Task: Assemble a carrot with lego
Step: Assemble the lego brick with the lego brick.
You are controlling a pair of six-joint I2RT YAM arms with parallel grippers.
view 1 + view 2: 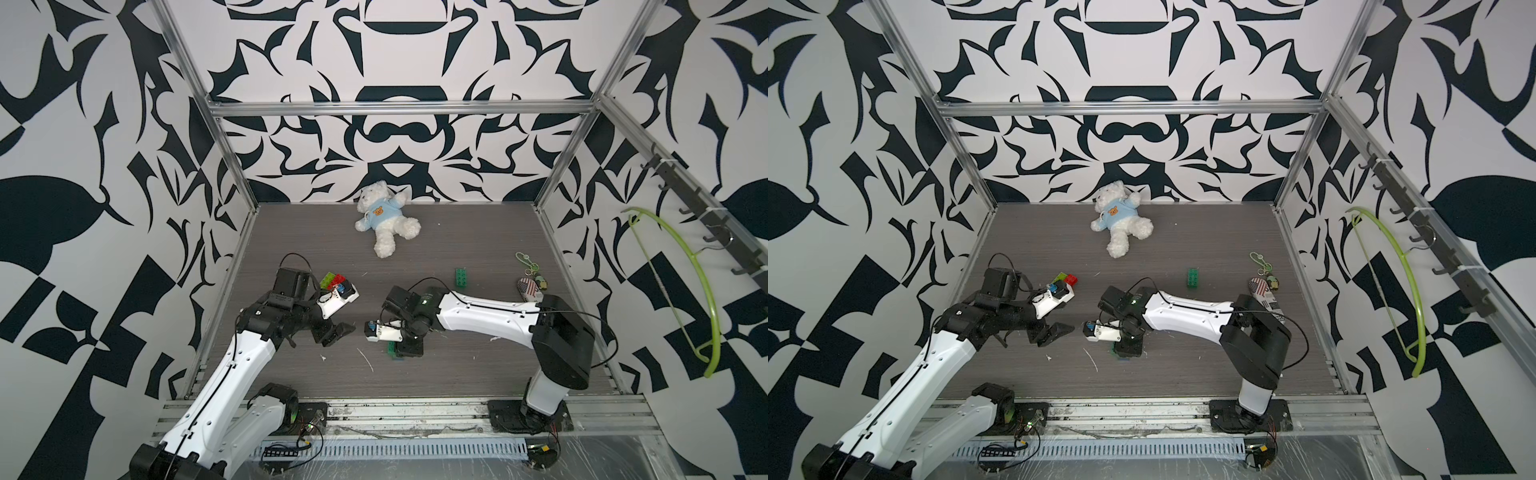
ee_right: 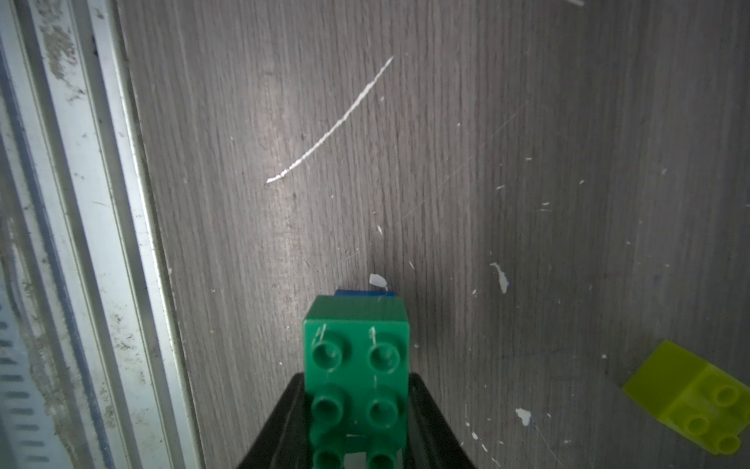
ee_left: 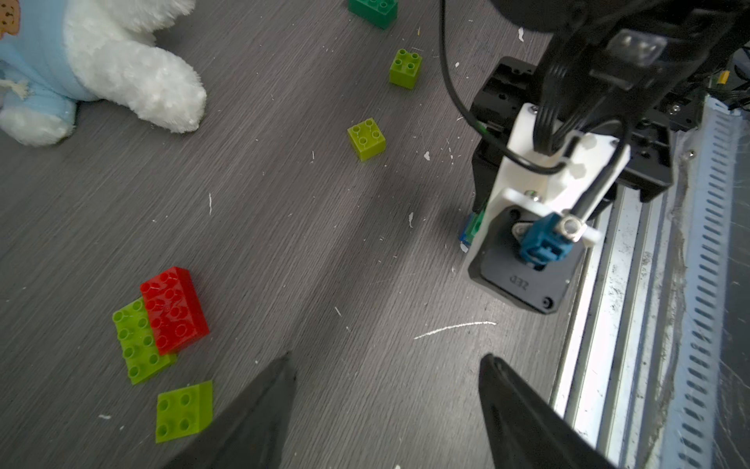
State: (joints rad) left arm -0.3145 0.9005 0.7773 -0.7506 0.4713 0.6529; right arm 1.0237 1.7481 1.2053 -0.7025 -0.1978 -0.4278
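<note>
Right wrist view: right gripper (image 2: 357, 381) clamped on a dark green brick (image 2: 355, 325) with a blue brick (image 2: 365, 293) beneath, over the table (image 2: 527, 162); left gripper (image 3: 387, 357) spread wide, empty, near the red brick (image 3: 174, 308).

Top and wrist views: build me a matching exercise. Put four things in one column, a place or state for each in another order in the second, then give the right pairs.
Things
1. red brick
2. teddy bear
3. left gripper
4. dark green brick atop a blue brick

Place or state
A. held by the right gripper
B. open, holding nothing
C. lying by the back wall
D. lying on a lime-green brick, overlapping it

Pairs: 1-D, 2-C, 3-B, 4-A
</note>
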